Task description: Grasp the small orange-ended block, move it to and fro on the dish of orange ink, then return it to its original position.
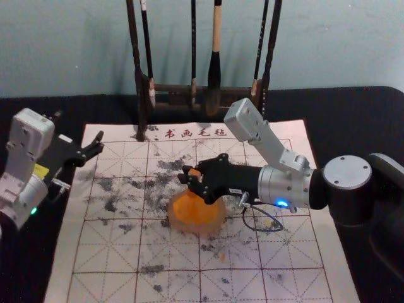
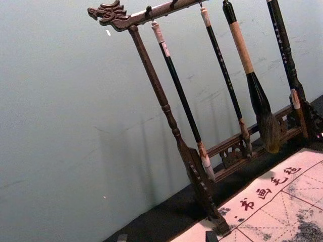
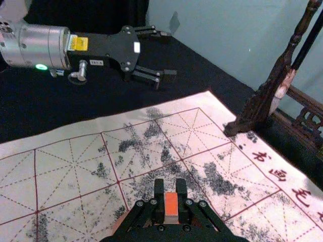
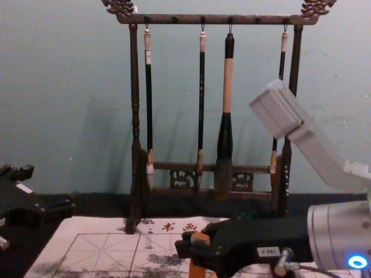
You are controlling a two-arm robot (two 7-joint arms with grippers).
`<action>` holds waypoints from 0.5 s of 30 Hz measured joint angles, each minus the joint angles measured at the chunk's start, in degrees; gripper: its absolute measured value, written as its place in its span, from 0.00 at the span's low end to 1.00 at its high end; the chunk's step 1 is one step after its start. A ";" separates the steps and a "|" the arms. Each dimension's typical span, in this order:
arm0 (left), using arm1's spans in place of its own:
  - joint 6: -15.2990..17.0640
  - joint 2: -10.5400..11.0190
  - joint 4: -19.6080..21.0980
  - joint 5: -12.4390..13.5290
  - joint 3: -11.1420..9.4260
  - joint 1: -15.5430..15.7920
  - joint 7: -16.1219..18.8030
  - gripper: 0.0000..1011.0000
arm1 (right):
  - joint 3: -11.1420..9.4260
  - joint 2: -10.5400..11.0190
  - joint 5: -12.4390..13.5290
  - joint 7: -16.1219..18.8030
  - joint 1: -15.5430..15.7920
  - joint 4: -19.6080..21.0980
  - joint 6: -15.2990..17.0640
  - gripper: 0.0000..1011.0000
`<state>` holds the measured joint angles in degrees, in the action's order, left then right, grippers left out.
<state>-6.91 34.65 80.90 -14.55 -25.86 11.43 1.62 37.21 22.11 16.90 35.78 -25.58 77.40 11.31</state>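
My right gripper [image 1: 193, 179] is over the dish [image 1: 196, 228] of orange ink, shut on the small orange-ended block [image 1: 194, 172]. In the right wrist view, the block [image 3: 171, 204] is pinched between the fingertips of the right gripper [image 3: 170, 190], and a pinkish bit of the dish [image 3: 120, 221] peeks out beside them. From the chest, the block [image 4: 197, 256] looks upright in the right gripper [image 4: 194, 246]; whether its lower end touches the ink I cannot tell. My left gripper [image 1: 81, 129] is parked open at the left edge of the mat.
A dark wooden rack [image 4: 135, 116] with several hanging brushes stands behind the ink-stained, gridded mat [image 1: 107, 252]. Black cloth [image 1: 38, 104] surrounds the mat, with a pale wall behind. The right forearm [image 1: 284, 187] crosses the mat's right side.
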 joint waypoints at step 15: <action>0.00 0.00 0.00 0.00 0.00 0.00 0.00 0.99 | 0.91 -0.92 -0.38 -0.60 -1.25 -2.66 0.59 0.11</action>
<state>-6.90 34.65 80.90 -14.55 -25.86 11.43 1.62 38.12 21.18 16.52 35.18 -26.83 74.75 11.91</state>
